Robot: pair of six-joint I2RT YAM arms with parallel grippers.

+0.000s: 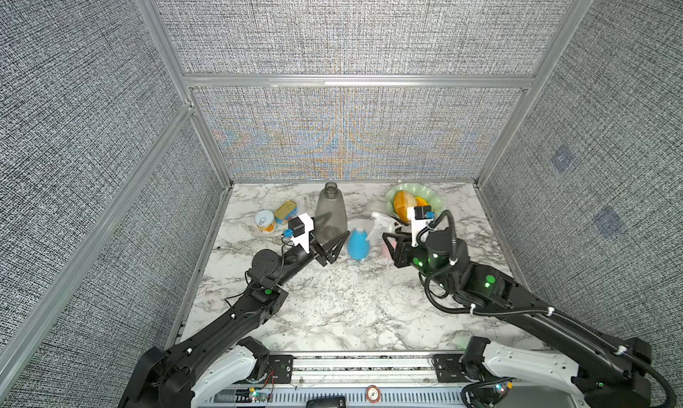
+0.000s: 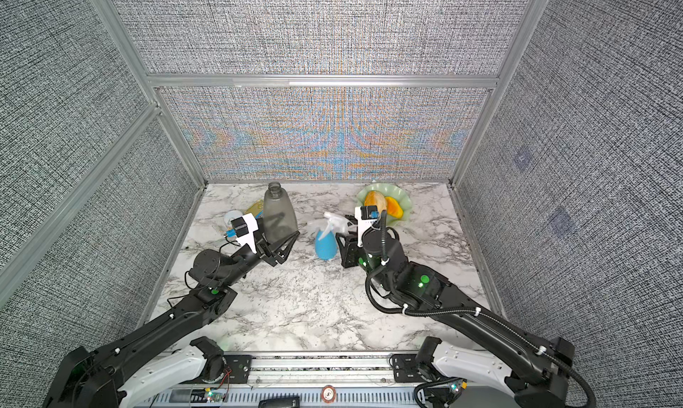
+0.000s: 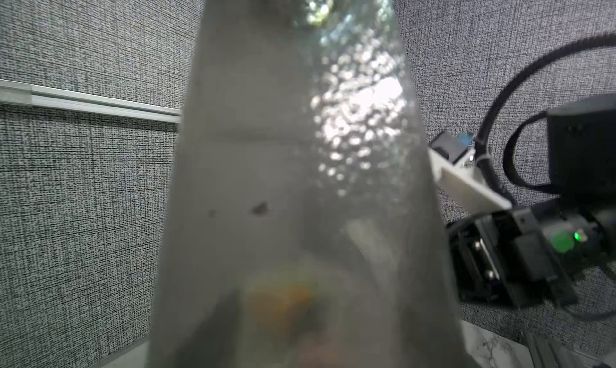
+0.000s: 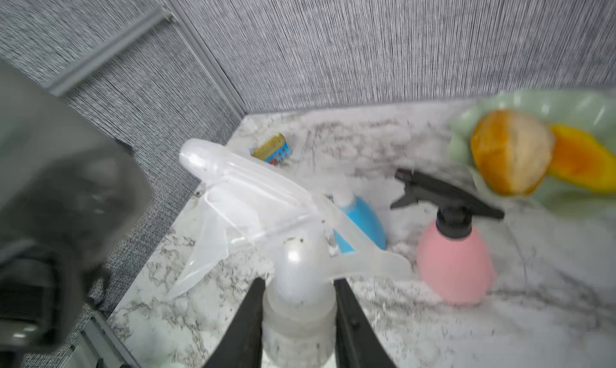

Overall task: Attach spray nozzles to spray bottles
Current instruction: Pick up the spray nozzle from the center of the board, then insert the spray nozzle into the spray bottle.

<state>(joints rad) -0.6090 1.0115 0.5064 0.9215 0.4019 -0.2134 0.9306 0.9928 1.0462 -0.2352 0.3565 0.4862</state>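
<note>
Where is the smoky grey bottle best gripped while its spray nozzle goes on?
Grip the wide lower body, coming in level from the near left. The grey bottle stands upright and tapers to an open neck, which should be left free for the white nozzle in the right gripper. The left gripper is clamped there, jaws spread wide.

Left claw (image 1: 333, 248) around grey bottle (image 1: 330, 206); white nozzle (image 1: 381, 221) in right claw (image 1: 391, 238)

Marble table (image 1: 332, 313) carries blue bottle (image 1: 357, 245), cans (image 1: 265, 221), dish (image 1: 430, 193)
</note>
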